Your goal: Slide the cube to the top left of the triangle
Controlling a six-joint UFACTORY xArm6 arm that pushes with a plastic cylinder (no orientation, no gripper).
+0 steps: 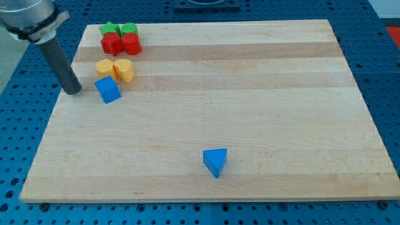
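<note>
The blue cube (108, 90) sits near the board's left edge, below the yellow blocks. The blue triangle (215, 162) lies low on the board, a little right of its middle. My tip (74, 90) rests at the board's left edge, just left of the blue cube with a small gap between them. The rod leans up toward the view's top left corner.
Two yellow blocks (115, 69) sit just above the cube. A red star-like block (111, 44) and a red block (131, 44) lie at the top left, with a green star (109, 28) and a green block (129, 29) behind them. The wooden board (262, 94) rests on a blue perforated table.
</note>
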